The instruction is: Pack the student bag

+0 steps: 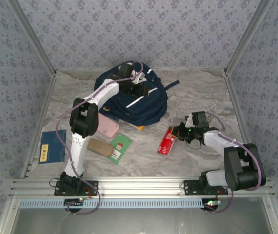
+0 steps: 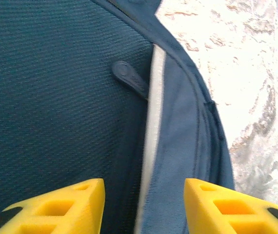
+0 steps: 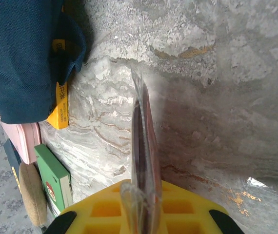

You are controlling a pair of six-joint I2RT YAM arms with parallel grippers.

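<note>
Top external view puts the student bag at the back of the desk, lying flat and slumped. It looks soft and floppy, so the fabric would likely bunch and sag if pinched. It is probably light but awkward to lift. The zip pull beside the white stripe seems the best small handle for opening it, and the rim of the mouth for holding it open. The left end effector hovers over that seam with its jaws apart, holding nothing. Near the bag's front edge, the right end effector is clamped on a thin red packet, which has its printed face turned upward.
</note>
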